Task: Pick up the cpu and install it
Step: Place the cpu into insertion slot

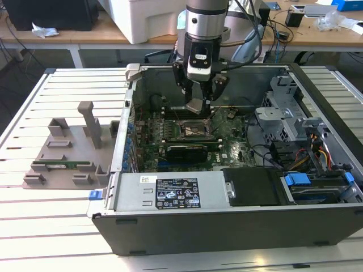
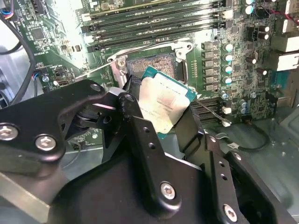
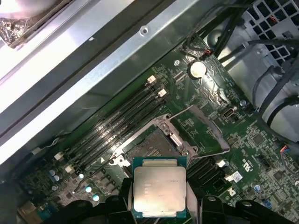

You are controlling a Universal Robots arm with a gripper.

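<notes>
The cpu (image 3: 159,186), a flat square chip with a pale silvery lid and a thin green rim, hangs just above the open motherboard socket (image 3: 152,144). The gripper (image 1: 199,95) pinches its edges inside the computer case (image 1: 227,226).

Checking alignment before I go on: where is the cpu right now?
In the first wrist view the cpu is clamped in the gripper inside the computer case, held off the motherboard right by the open socket, not seated.

The cpu (image 3: 159,189) has a pale, matt metal top. Motherboard (image 3: 261,154): glossy green. Computer case (image 1: 255,232): dull grey sheet metal.
</notes>
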